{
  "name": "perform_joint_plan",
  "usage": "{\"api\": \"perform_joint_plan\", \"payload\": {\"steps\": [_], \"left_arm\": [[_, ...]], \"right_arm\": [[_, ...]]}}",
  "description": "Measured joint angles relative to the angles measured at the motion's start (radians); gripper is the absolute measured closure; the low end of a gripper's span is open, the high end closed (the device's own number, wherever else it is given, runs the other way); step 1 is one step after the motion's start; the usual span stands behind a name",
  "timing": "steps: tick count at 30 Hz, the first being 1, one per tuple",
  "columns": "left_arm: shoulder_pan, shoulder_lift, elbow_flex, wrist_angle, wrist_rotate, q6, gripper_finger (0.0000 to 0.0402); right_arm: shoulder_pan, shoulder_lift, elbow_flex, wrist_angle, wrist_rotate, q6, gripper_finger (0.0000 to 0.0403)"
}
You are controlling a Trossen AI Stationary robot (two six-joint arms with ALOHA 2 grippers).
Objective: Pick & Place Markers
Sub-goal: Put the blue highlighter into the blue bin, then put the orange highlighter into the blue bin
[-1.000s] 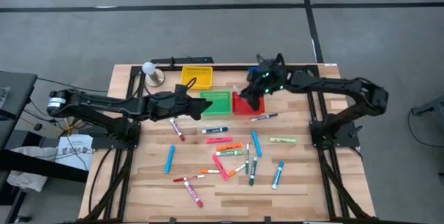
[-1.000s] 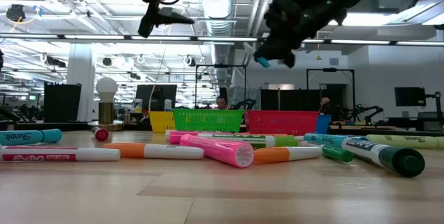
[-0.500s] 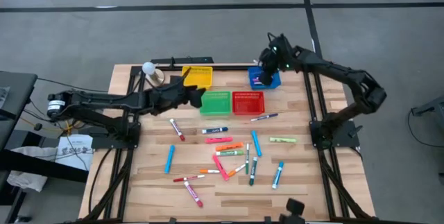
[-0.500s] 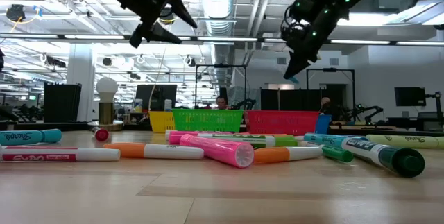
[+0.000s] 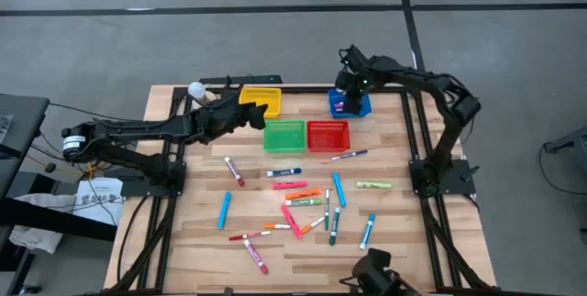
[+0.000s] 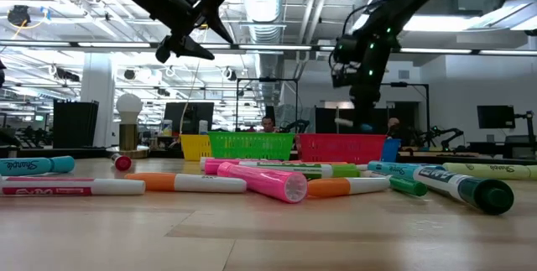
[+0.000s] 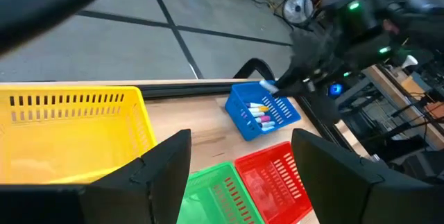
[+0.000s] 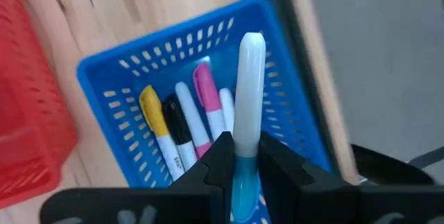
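Observation:
Several markers (image 5: 307, 200) lie scattered on the near half of the wooden table. At the far side stand a yellow basket (image 5: 260, 102), a green basket (image 5: 284, 135), a red basket (image 5: 328, 135) and a blue basket (image 5: 352, 105). The blue basket (image 8: 173, 78) has several markers lying in it. My right gripper (image 5: 347, 85) hangs over the blue basket, shut on a white marker with a blue end (image 8: 250, 85). My left gripper (image 5: 263, 113) hovers open in the air between the yellow and green baskets, with nothing between its fingers (image 7: 166, 175). My right gripper pinches the marker's blue end (image 8: 241, 172) between its two fingers. It comes steeply from above, and the marker runs on along the fingers. The white end (image 8: 251, 44) sticks out past the fingertips, down toward the inside of the blue basket, clear of the table.
A white ball on a round base (image 5: 198, 93) stands at the far left corner. Black frame rails (image 5: 417, 140) run along the table's far and right sides. A dark object (image 5: 376, 273) sits at the near edge.
My right gripper has carried the marker from above the red basket toward the table's far right, over the blue basket, tipping from nearly level to steeply downward and sinking a little. My left gripper has swung from over the green basket toward the far edge, beside the yellow basket.

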Motion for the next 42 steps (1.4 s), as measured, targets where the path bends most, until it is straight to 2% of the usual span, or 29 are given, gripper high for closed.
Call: {"api": "perform_joint_plan", "payload": {"steps": [12, 22, 32, 42], "left_arm": [[0.001, 0.000, 0.000, 0.003, 0.000, 0.000, 0.0153], [0.001, 0.000, 0.000, 0.004, 0.000, 0.000, 0.0153], [0.001, 0.000, 0.000, 0.004, 0.023, -0.001, 0.0153], [0.001, 0.000, 0.000, 0.004, 0.059, -0.001, 0.0153]], "right_arm": [[-0.001, 0.165, 0.000, 0.000, 0.000, -0.028, 0.0356], [-0.001, 0.174, -0.001, -0.003, 0.001, -0.026, 0.0352], [-0.001, 0.174, 0.002, -0.035, 0.003, -0.018, 0.0305], [0.000, 0.173, 0.137, -0.168, 0.022, 0.016, 0.0303]]}}
